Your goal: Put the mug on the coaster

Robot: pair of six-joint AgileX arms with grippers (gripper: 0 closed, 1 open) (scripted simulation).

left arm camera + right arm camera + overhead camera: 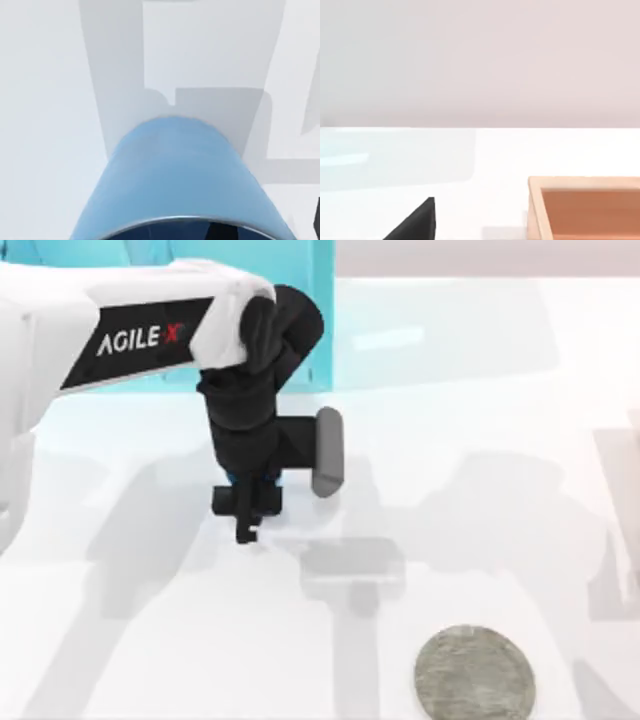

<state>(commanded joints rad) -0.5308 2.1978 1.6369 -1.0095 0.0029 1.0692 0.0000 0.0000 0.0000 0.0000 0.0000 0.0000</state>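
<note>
White glossy table (pixel 480 440), grey coaster (pixel 474 673) near front, teal backdrop (pixel 300 260)

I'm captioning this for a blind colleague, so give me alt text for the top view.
Seen from above, the left arm's gripper hangs over the left half of a white table, with a little blue of the mug showing under it. A round grey coaster lies bare at the table's near right edge, well apart from the gripper.
</note>
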